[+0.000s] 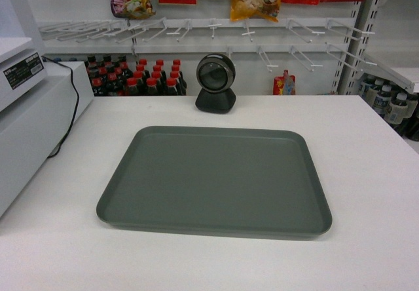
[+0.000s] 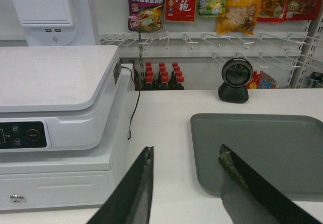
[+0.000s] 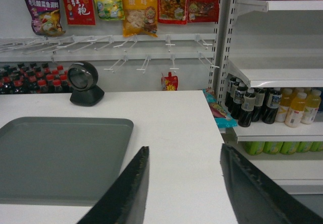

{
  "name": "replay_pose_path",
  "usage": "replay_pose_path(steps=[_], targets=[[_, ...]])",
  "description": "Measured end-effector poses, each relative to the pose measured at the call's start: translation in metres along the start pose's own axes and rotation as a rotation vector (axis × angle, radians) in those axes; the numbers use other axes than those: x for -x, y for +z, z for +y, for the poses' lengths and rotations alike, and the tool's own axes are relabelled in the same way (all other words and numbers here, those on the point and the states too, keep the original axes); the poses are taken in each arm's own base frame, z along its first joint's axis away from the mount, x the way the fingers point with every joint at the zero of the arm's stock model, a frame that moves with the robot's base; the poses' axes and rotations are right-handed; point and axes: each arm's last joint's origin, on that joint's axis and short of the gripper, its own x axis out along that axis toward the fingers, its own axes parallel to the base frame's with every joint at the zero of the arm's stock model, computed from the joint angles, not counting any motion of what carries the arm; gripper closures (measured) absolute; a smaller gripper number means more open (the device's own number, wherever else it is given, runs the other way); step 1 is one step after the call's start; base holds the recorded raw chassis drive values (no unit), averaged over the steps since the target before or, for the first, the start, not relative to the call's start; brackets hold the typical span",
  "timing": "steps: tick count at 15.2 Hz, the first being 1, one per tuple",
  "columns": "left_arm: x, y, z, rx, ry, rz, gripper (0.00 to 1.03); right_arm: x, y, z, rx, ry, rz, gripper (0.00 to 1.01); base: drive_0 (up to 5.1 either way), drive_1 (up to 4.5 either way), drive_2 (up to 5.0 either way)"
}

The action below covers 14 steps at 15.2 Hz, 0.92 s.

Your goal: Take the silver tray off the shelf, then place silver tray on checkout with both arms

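The silver tray [image 1: 216, 179] is seen lying flat on the checkout [image 1: 366, 173], near the round black scanner [image 1: 215, 83]. The left gripper [image 2: 184, 156] and right gripper [image 3: 184, 156] are held spread, grasping nothing.

A: Left gripper [image 2: 185, 181]?
B: Jaws apart, nothing btwn them. Both fingers [image 2: 136, 193] dark, slanting up from near edge of wrist view, tips pointing far.
A: Right gripper [image 3: 184, 181]?
B: Same: spread wide, holding nothing, tips aimed far.
A: Head view?
B: Neither arm shows there.
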Motion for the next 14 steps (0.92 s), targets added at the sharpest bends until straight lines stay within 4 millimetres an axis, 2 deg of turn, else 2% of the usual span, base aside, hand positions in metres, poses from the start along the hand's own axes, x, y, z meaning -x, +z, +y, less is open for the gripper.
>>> replay_pose_path(steps=[5,6,14], targets=[[0.0000,0.0000,0.0000,0.000,0.000,0.000,0.05,0.0000,0.0000,0.0000,0.000,0.000,0.000,0.01,0.0,0.00,0.0],[0.0000,0.0000,0.0000,0.000,0.000,0.000,0.05,0.0000,0.0000,0.0000,0.000,0.000,0.000,0.04,0.0,0.00,0.0],[0.0000,0.0000,0.0000,0.000,0.000,0.000,0.05,0.0000,0.0000,0.0000,0.000,0.000,0.000,0.03,0.0,0.00,0.0]])
